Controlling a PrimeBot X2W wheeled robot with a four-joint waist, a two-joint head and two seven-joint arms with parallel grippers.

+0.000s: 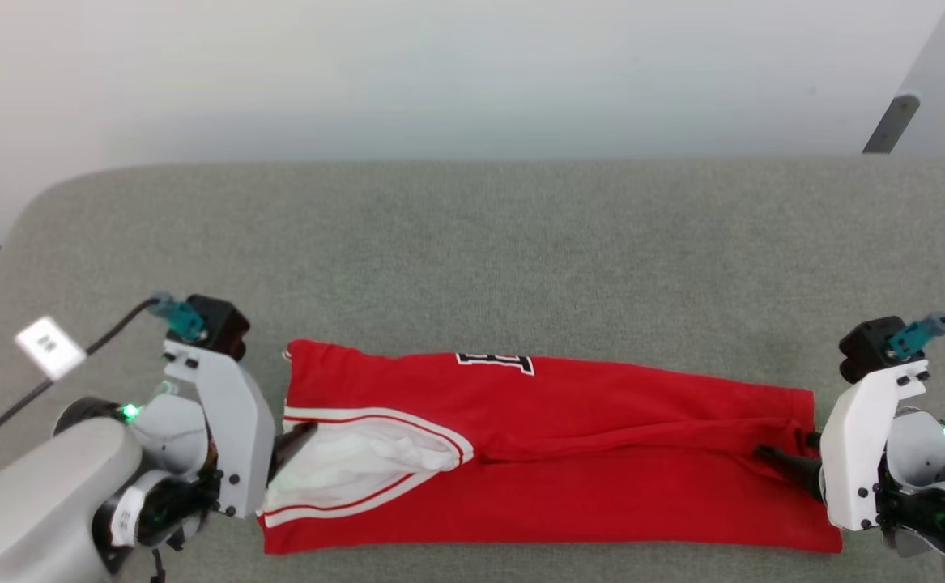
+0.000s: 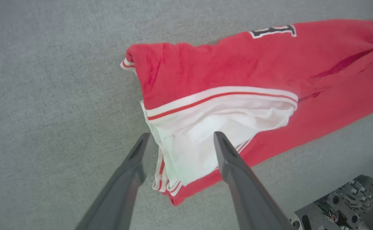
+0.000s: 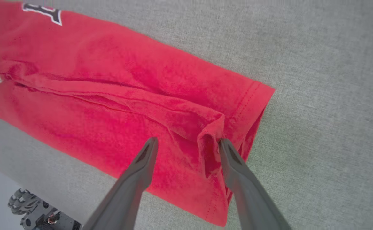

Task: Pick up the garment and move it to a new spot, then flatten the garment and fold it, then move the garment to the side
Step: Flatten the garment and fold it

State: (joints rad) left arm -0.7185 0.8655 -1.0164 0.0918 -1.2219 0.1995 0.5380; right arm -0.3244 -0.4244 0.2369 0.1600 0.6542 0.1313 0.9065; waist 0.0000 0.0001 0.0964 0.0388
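Snag risk at both ends of the folded shirt

Shirt (image 1: pixel 569 453) lies as a long left-to-right strip toward the near edge of the surface (image 1: pixel 472 243), lettering (image 1: pixel 495 362) peeking over its far fold. Left end effector (image 2: pixel 181 135) and right end effector (image 3: pixel 188 140) are both released, jaws wide, grasping nothing. The left one straddles the white sleeve (image 2: pixel 205 127) at the strip's left end. The right one sits over the hem (image 3: pixel 253 95) end, one finger (image 3: pixel 234 169) above a raised pucker (image 3: pixel 209 143). My read: a low pull-back on the right hooks that pucker and drags the top layer open. Same risk on the left with the loose sleeve cloth. The middle crease (image 1: pixel 618 437) gapes, so a cross fold from here likely shifts layers and lands skewed.
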